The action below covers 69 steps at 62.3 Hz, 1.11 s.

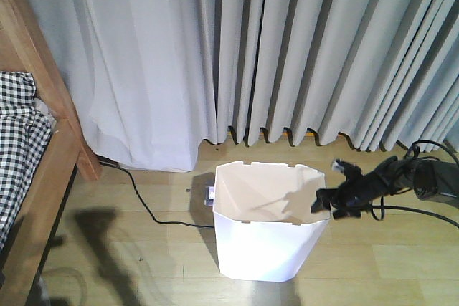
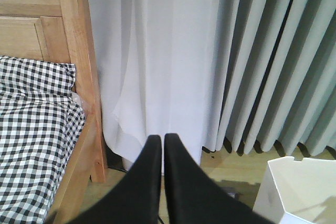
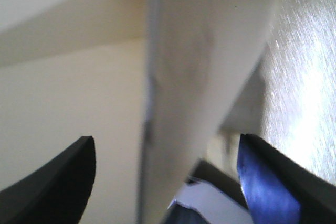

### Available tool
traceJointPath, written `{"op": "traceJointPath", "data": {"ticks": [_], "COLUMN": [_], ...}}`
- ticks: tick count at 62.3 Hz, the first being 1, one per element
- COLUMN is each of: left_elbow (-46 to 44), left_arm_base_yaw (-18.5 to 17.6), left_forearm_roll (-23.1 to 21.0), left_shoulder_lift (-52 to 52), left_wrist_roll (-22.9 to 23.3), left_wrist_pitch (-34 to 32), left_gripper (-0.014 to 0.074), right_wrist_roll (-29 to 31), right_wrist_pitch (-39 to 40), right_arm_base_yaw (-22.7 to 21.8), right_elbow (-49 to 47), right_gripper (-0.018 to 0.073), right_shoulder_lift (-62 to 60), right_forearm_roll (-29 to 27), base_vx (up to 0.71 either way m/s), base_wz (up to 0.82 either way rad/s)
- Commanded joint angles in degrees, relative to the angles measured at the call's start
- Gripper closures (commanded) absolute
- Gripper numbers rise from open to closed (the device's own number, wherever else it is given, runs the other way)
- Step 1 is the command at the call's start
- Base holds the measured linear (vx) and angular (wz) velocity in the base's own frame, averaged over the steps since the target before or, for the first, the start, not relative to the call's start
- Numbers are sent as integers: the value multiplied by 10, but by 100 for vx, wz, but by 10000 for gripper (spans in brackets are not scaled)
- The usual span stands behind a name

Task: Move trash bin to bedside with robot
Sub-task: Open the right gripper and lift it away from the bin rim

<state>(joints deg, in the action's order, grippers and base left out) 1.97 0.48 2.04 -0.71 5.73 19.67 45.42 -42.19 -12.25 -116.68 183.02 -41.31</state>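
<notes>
My right pincer (image 1: 336,206) straddles, jaws wide, the rim of the white faceted plastic trash bin (image 1: 265,234), well apart from the light wooden checked-bedding bed (image 1: 43,155); moving remains undone.

bed frame (image 1: 43,155): cut off left | trash bin (image 3: 199,77): blurred in right wrist view

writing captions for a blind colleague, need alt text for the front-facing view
A white trash bin stands on a wood floor before grey curtains, with the right tool at its right rim. A wooden bed with checked bedding sits at far left.
</notes>
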Motion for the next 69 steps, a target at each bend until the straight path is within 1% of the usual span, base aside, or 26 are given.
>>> {"op": "traceJointPath", "data": {"ticks": [1, 9, 19, 29, 38, 47, 53, 62, 69], "left_elbow": [2, 2, 2, 2, 2, 2, 2, 2, 2], "left_arm_base_yaw": [0, 0, 0, 0, 0, 0, 0, 0, 0], "left_forearm_roll": [-1, -1, -1, -1, -1, -1, -1, -1, -1], "left_shoulder_lift": [3, 3, 3, 3, 3, 3, 3, 3, 3], "left_wrist_roll": [2, 2, 2, 2, 2, 2, 2, 2, 2], "left_wrist_pitch": [-41, -41, -41, -41, -41, -41, -41, -41, -41], "left_gripper": [603, 603, 603, 603, 603, 603, 603, 603, 603], "right_wrist_roll": [-4, 40, 60, 96, 100, 102, 102, 102, 99], "right_wrist_pitch": [25, 91, 175, 212, 245, 250, 250, 238, 214], "right_arm_base_yaw": [-3, 1, 3, 3, 3, 3, 3, 3, 3], "right_elbow": [46, 158, 299, 429, 528, 602, 637, 670, 682], "right_gripper": [13, 13, 13, 13, 13, 13, 13, 13, 13], "right_shoulder_lift": [-85, -171, -286, -413, -550, -704, -813, -963, -1069], "right_forearm_roll": [-1, -8, -8, -8, -4, 12, 12, 12, 8], "base_vx": [0, 0, 0, 0, 0, 0, 0, 0, 0], "base_wz": [0, 0, 0, 0, 0, 0, 0, 0, 0]}}
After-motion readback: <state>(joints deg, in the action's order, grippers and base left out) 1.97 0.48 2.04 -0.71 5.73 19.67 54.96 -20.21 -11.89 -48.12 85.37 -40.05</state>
